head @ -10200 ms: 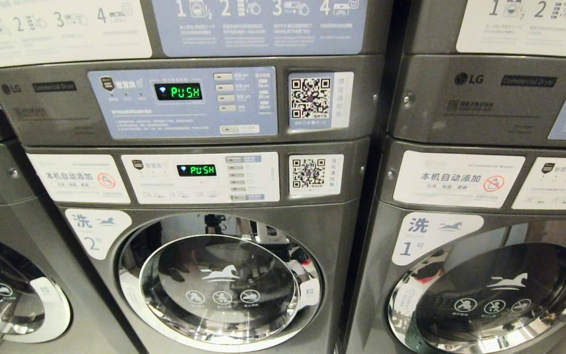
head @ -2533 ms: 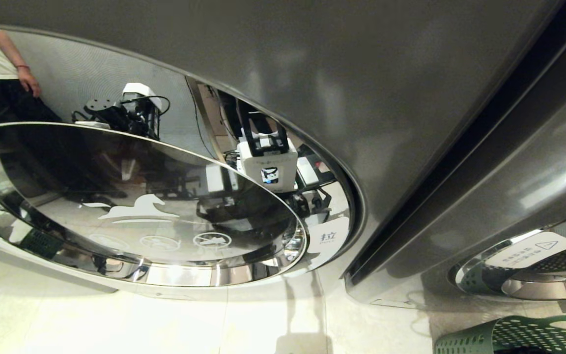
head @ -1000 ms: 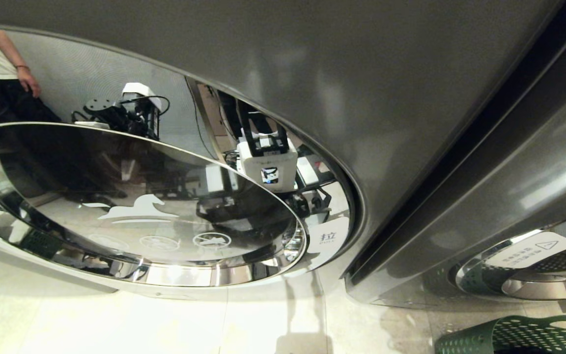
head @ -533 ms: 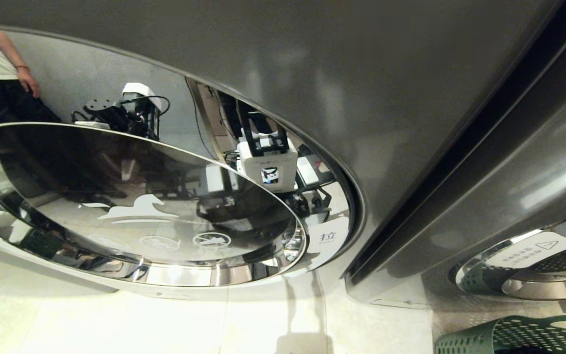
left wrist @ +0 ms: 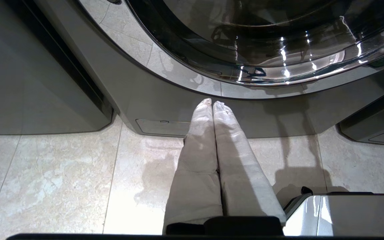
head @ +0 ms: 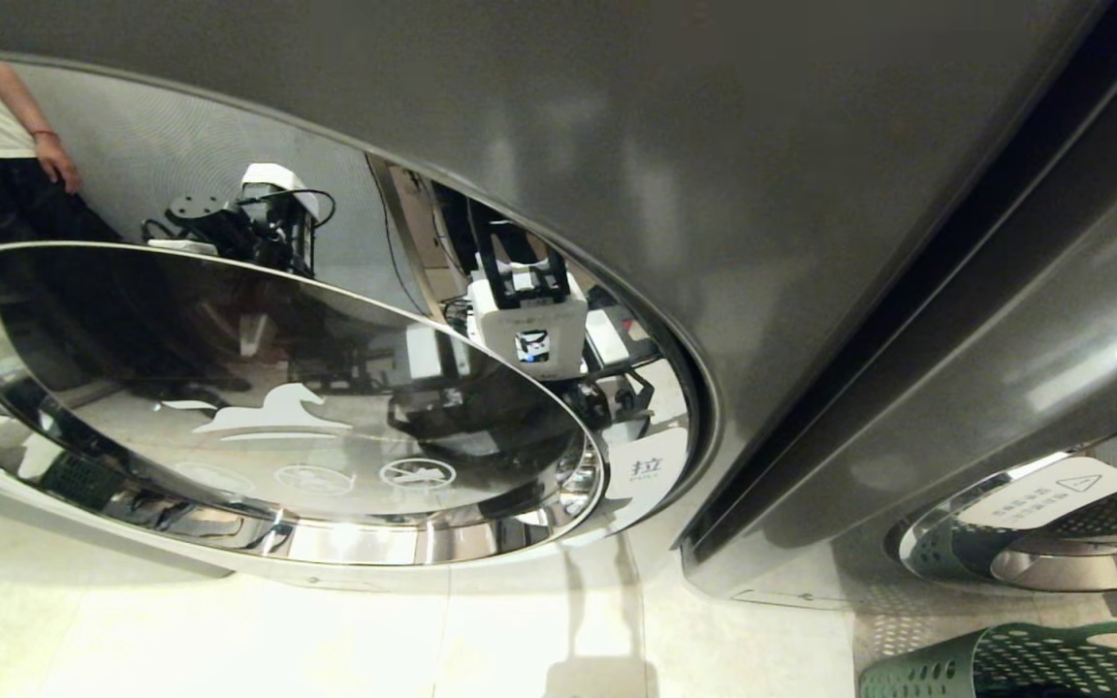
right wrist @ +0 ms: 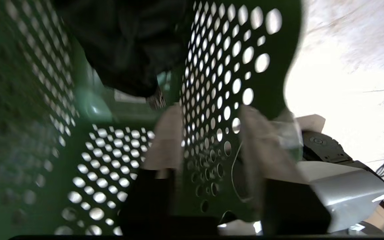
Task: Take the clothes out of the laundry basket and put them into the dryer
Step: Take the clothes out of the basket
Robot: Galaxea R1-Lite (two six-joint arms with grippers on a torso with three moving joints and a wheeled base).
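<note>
The right gripper [right wrist: 208, 116] hangs over the green basket [right wrist: 218, 66], its jaws apart and straddling the perforated wall, empty. Dark clothes [right wrist: 125, 43] lie inside the basket. In the head view the basket [head: 1024, 664] sits at 5 o'clock on the floor [head: 326, 640], the washer door [head: 277, 407] at 9 o'clock, closed. The left gripper [left wrist: 212, 103] is parked low before the machine, jaws together.

A pale, glossy marble-look tiled floor [head: 326, 640] carries everything here. The dark grey metal laundry machines [head: 772, 291] stand directly on it, side by side. A green perforated plastic laundry basket [head: 1024, 664] sits on the tiles just in front of the right-hand machine, near its base
</note>
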